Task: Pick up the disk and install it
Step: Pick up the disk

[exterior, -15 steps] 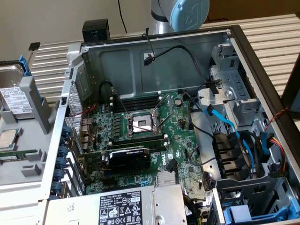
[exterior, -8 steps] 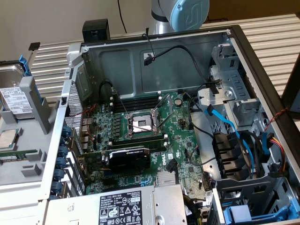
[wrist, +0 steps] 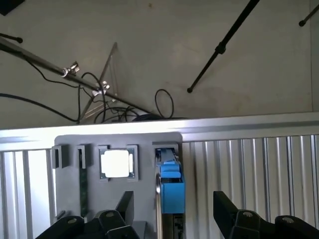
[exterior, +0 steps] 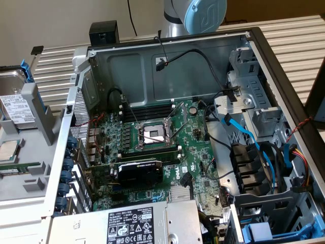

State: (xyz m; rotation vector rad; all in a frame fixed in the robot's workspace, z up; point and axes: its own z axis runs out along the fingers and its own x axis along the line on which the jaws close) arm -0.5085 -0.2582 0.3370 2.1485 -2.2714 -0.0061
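Ribbed white tabletop (exterior: 53,76). Grey plastic slotted holder (wrist: 144,169) carries the disk (wrist: 172,184), a silver hard drive in a blue carrier, on edge, long axis crosswise to the finger line. Black gripper (wrist: 174,206) spread wide, disk centred between, untouched.

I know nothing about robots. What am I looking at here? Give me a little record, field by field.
setting: open computer case with its motherboard exposed, beside a grey holder
disk: standing on edge in a slot of the holder, in its blue carrier, not yet picked up
jaws: open, one on each side of the disk in the wrist view, not gripping it
also in holder: square CPU chip, green circuit strip
case front: grey power-supply box with label
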